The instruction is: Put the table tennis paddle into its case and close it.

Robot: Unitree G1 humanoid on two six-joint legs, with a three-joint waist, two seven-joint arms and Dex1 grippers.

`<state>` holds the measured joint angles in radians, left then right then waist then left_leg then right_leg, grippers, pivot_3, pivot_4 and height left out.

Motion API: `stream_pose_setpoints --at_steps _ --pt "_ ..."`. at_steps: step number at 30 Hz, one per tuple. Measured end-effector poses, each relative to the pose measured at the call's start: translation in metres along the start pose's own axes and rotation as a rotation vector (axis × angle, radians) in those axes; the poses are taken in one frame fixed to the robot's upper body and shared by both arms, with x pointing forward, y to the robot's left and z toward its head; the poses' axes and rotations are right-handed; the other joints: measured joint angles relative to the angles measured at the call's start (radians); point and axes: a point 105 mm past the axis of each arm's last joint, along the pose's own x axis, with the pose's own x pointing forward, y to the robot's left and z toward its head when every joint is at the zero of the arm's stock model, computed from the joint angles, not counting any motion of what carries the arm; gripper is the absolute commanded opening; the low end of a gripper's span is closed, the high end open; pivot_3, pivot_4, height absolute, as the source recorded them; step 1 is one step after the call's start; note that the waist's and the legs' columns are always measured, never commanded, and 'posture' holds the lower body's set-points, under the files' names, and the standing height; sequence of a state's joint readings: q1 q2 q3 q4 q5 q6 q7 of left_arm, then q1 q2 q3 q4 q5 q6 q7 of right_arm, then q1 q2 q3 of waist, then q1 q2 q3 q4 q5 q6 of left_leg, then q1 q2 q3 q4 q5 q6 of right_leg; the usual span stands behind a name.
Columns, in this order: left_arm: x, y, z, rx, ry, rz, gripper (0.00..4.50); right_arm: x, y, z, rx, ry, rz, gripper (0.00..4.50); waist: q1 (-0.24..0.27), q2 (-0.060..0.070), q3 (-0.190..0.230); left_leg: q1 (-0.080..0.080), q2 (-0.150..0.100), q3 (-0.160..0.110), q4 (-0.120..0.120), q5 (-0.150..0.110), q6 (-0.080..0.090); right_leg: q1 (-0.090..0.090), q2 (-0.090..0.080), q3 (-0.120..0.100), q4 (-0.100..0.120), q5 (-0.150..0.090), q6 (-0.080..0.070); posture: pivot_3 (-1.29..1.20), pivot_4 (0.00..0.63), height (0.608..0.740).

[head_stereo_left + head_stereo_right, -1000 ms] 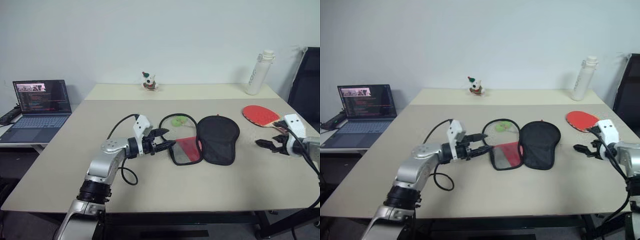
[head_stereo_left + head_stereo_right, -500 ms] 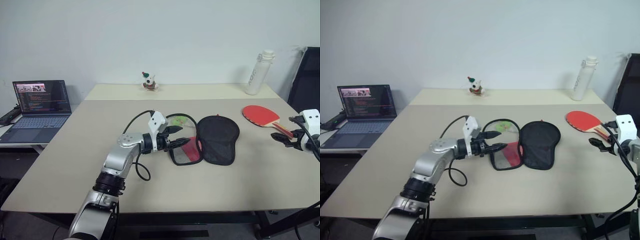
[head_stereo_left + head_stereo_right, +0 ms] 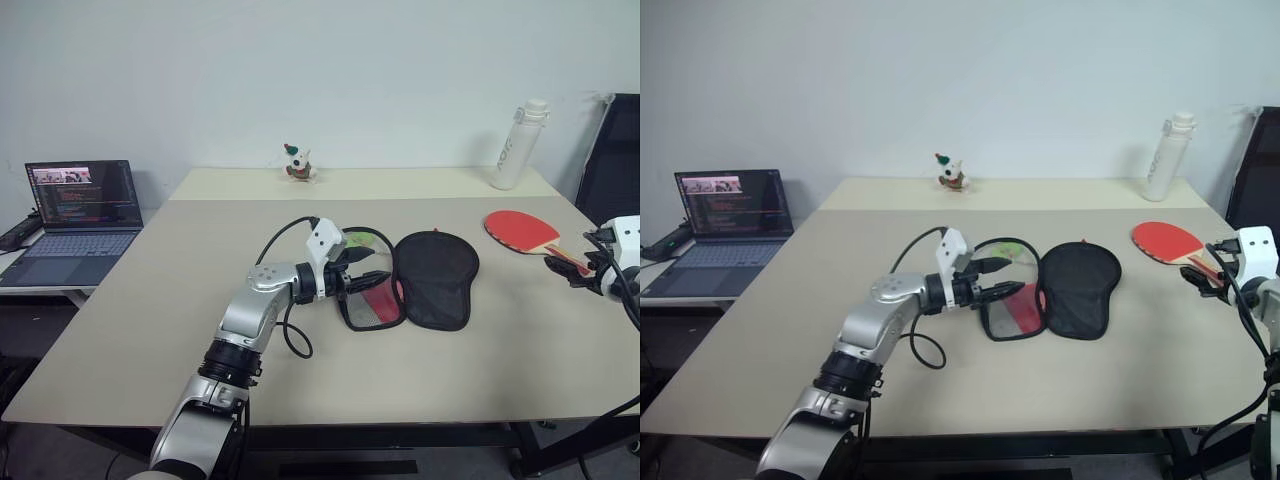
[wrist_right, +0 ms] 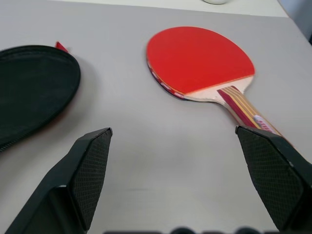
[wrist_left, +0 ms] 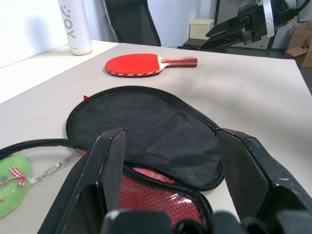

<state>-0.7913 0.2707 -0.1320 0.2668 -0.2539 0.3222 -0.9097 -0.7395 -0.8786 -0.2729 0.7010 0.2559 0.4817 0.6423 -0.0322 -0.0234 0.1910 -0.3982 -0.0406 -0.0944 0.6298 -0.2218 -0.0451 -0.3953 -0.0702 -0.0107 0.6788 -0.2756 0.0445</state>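
The case (image 3: 435,278) lies unzipped and spread flat at the table's middle, its black half on the right and its red mesh half (image 3: 372,300) on the left. My left gripper (image 3: 375,270) hovers open just over the red half, pointing right, with nothing between its fingers (image 5: 109,161). The table tennis paddle (image 3: 520,230) rests red face up at the far right, its wooden handle (image 4: 248,114) pointing toward my right gripper (image 3: 565,272). That gripper stands wide open just short of the handle end, apart from it.
A green soft item (image 3: 355,242) sits in the back part of the case's left half. A white bottle (image 3: 518,145) and a small toy figure (image 3: 297,163) stand at the back. A laptop (image 3: 75,205) is on a side table left; a black chair (image 3: 612,160) is right.
My left gripper has moved right, from beside the case to over its red half. My right gripper has shifted right and back, closer to the paddle's handle. Both stayed open.
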Motion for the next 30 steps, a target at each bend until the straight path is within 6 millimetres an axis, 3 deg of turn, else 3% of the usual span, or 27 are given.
stream_pose_setpoints --at_steps 11,17,24,30 --pt "-0.019 0.011 -0.01 -0.004 0.04 0.061 3.17 0.0 0.017 0.004 0.003 -0.003 0.117 4.47 0.001 0.0 0.0 0.0 0.0 0.0 0.0 0.0 0.0 0.0 0.0 0.0 0.0 0.0 0.0 0.0 0.15 0.74" --pt "-0.02 0.012 -0.008 0.0 0.04 0.074 3.17 0.005 0.028 0.0 0.026 0.012 0.161 4.47 0.0 0.0 0.0 0.0 0.0 0.0 0.0 0.0 0.0 0.0 0.0 0.0 0.0 0.0 0.0 0.0 0.15 0.74" --pt "-0.023 0.013 -0.01 -0.001 0.049 0.081 3.17 -0.002 0.053 0.01 0.014 -0.016 0.302 4.47 0.001 0.0 0.0 0.0 0.0 -0.001 0.0 0.0 0.0 0.0 0.0 0.0 0.0 0.0 0.0 0.0 0.15 0.74" --pt "-0.025 0.014 -0.011 0.001 0.053 0.085 3.17 -0.004 0.058 0.005 0.011 -0.001 0.316 4.47 0.001 0.0 0.0 0.0 0.0 -0.001 0.001 0.0 0.0 0.0 0.0 -0.001 0.0 0.0 0.0 0.0 0.15 0.74"
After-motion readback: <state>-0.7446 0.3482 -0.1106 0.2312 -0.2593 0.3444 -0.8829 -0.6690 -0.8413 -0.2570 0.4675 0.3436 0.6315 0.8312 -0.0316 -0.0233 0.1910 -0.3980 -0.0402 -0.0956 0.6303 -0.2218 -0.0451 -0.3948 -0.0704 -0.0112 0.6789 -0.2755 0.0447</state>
